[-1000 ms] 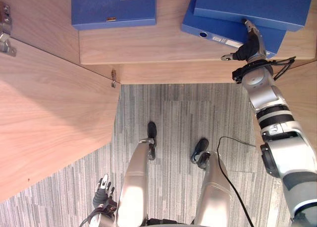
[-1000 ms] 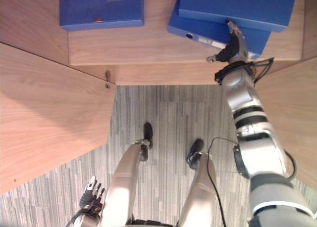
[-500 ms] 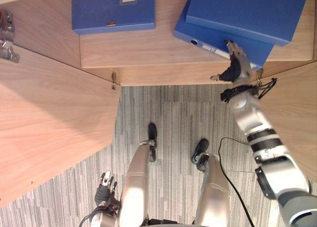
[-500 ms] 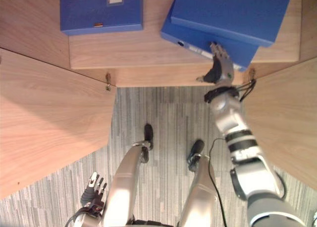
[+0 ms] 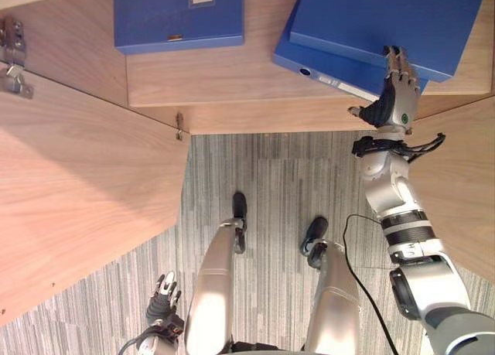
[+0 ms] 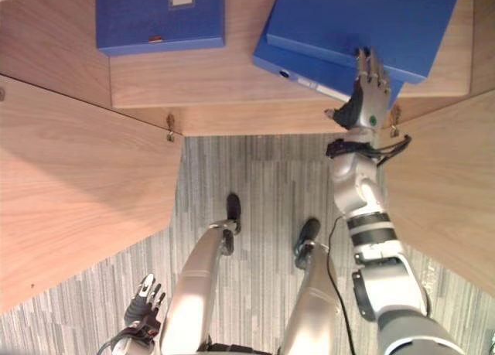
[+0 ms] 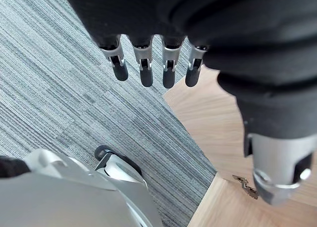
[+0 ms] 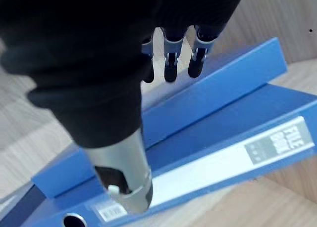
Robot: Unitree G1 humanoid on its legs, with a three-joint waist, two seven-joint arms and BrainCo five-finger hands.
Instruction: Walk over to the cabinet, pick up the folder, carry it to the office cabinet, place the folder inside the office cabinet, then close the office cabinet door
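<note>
- The right hand (image 5: 396, 98) is up at the front edge of the cabinet shelf (image 5: 247, 76).
- Its fingers (image 8: 171, 68) are straight and a little spread. The thumb (image 8: 124, 182) sticks out to the side. The hand holds nothing.
- The fingertips are over the front edge of the top folder (image 5: 371, 15). I cannot tell if they touch it or are just above it.
- The top folder is blue. It lies flat on a second blue folder (image 5: 325, 67), a bit crooked. Both lie on the right part of the shelf.
- The second folder has a white label (image 8: 277, 143) on its narrow side. The thumb tip is just in front of that side.
- Most of the top folder lies past the fingertips, deeper in the cabinet.
- A third blue folder (image 5: 179, 15) lies flat on the left part of the shelf, well apart from the hand.
- The left door (image 5: 77, 192) and the right door (image 5: 464, 177) both stand open.
- The left hand (image 5: 162, 293) hangs low over the grey carpet (image 5: 263, 185), near the left door. Its fingers (image 7: 143, 71) are straight, and it holds nothing.
</note>
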